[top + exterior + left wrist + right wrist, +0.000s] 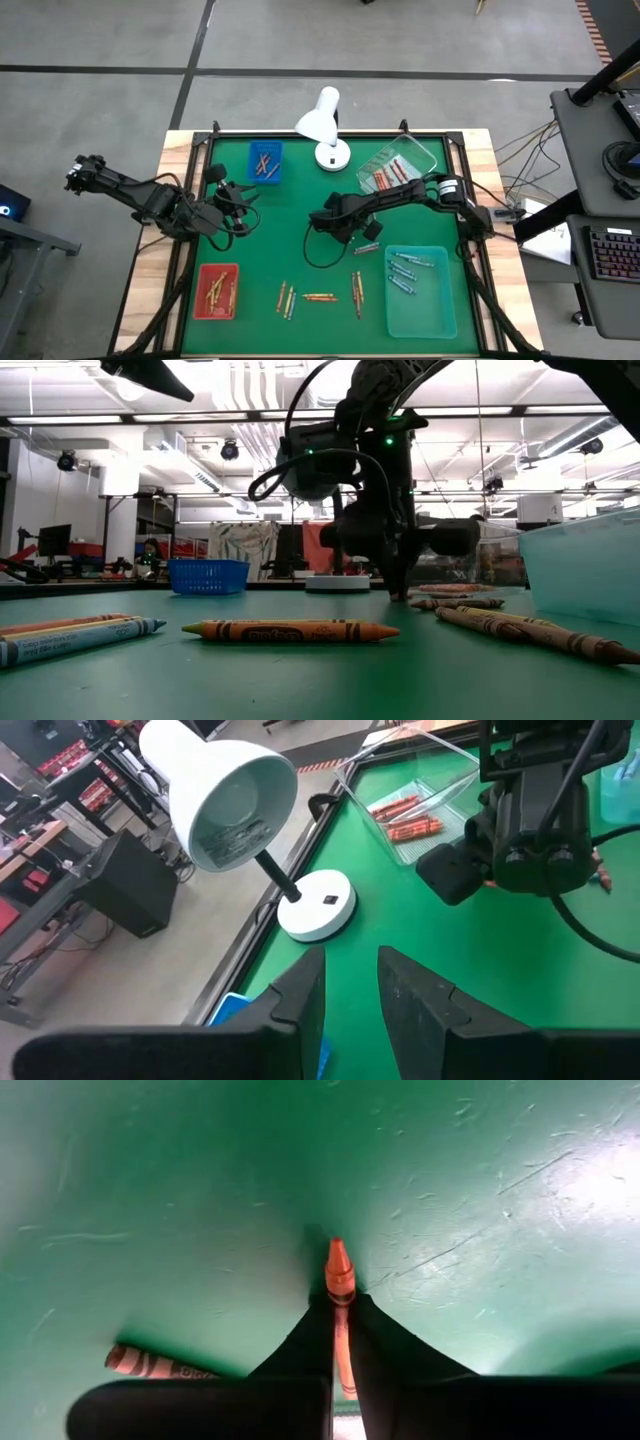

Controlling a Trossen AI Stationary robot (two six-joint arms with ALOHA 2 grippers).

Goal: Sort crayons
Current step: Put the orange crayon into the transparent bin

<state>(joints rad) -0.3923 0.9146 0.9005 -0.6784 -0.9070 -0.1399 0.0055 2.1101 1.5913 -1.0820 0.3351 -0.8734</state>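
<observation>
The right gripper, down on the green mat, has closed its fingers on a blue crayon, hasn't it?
Not blue. The right wrist view shows the right gripper shut on an orange crayon, its tip sticking out past the fingers. The rest holds: it is down at the green mat.

Crayons: you have short paper-wrapped sticks lying flat on the green mat in small loose clusters, orange, brown and blue. One orange crayon is pinched lengthwise between two dark fingers, tip forward, with another crayon flat just beside.
</observation>
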